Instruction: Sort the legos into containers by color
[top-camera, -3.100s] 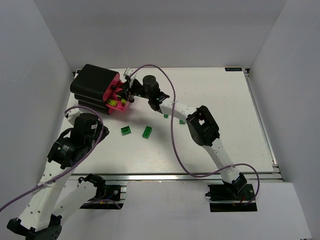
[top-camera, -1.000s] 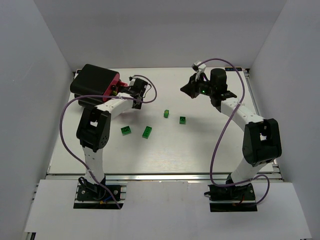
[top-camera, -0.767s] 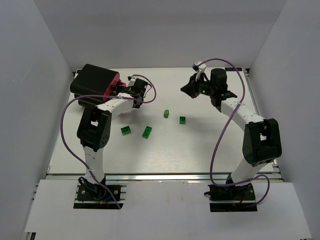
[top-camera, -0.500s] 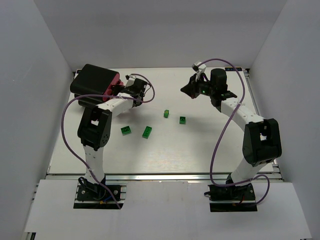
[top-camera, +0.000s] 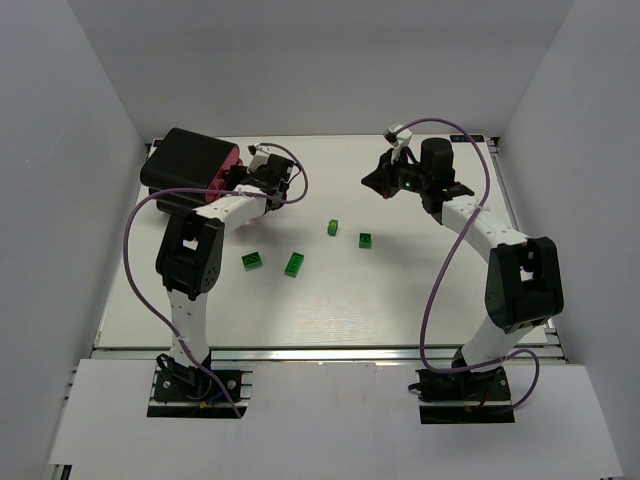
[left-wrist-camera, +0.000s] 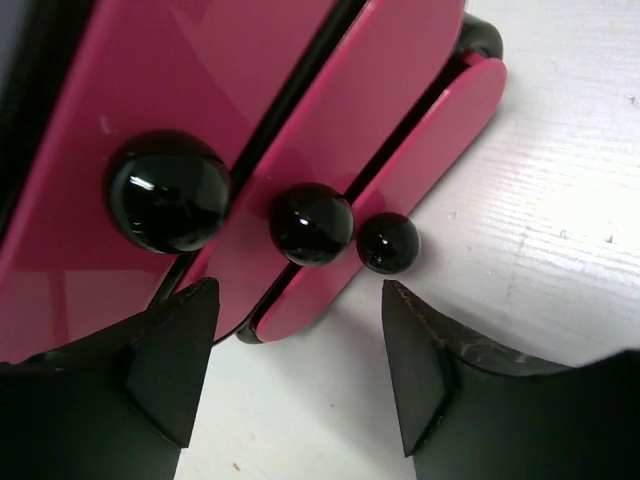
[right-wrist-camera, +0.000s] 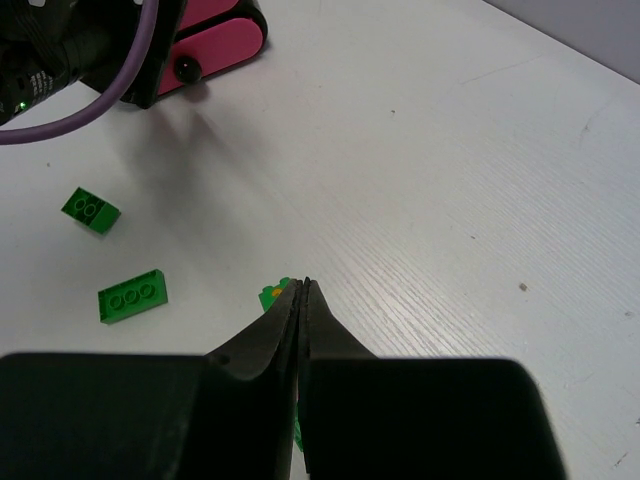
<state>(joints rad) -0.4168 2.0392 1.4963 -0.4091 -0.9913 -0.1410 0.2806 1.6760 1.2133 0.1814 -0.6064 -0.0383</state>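
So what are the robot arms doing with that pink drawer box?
The left gripper, open, is right up at the black round knobs of the pink plastic drawers, not gripping any yet. The right gripper is shut and empty above the white table. Four small green studded bricks lie unsorted on it.

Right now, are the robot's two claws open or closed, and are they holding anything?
Left gripper: open, holding nothing, facing the pink drawers.
Right gripper: closed, holding nothing.
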